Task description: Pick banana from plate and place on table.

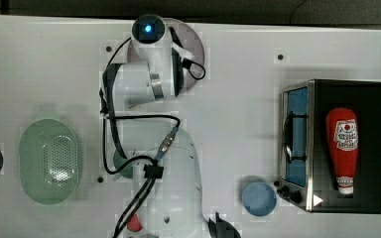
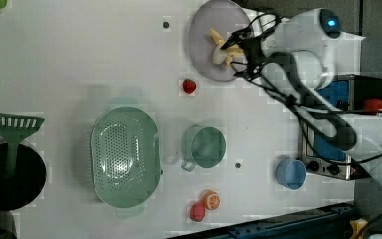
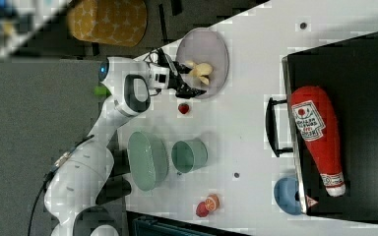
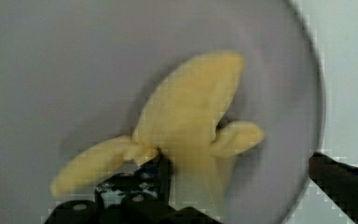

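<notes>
A: Where did we find the banana [image 2: 222,50]?

B: It lay on the plate [image 2: 205,30], toward the plate's 3 o'clock edge in the left view; in the wrist view we saw its peeled flaps [image 4: 98,161] spread out over the lilac surface; the plate itself sat at 12 o'clock on the white worktop [image 2: 79,59] in the left view.

A: And the gripper [image 3: 189,81]?

B: We saw it down at the plate with its fingers spread wide; one dark finger [image 4: 140,184] stood just beside the banana and the other [image 4: 340,179] stood past the plate's rim; we could not tell whether either one touched the fruit; nothing was clamped between them.

A: What else did we note?

B: In the left view a small red fruit [image 2: 189,85] lay on the worktop just off the plate at its 7 o'clock; a green basket [image 2: 124,157] and a green cup [image 2: 205,147] sat near the middle; a blue bowl [image 2: 291,173] lay at about 4 o'clock.
</notes>
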`<state>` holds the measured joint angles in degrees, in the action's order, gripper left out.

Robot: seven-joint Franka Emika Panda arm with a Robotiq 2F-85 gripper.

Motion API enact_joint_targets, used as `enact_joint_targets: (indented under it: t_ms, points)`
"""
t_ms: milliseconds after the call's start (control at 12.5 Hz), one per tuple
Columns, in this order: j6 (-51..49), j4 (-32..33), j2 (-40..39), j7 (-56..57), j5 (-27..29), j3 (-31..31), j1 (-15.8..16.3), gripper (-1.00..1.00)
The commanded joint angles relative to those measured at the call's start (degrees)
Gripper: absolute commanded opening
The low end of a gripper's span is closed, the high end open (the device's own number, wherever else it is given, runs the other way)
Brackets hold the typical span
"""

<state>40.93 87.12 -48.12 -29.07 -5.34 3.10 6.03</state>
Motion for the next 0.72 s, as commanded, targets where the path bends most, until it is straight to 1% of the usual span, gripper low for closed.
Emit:
enact_joint_targets:
  t_ms: [80,160,240,560,720]
  points:
    - [5.06,-1.85,-0.35,-3.04,-0.76,-0.46,0.14,1.00]
    - [6.24,-1.79,-1.10,-3.05,-0.76,-0.46,0.18,1.00]
    - [7.30,-1.84,-1.36,-3.04,-0.75,-0.45,0.22,0.91]
    - [7.53,-1.49,-1.30,-3.05,-0.75,-0.51,0.23,-0.07]
    - [8.34,-1.53,-1.11,-3.05,-0.75,-0.48,0.26,-0.48]
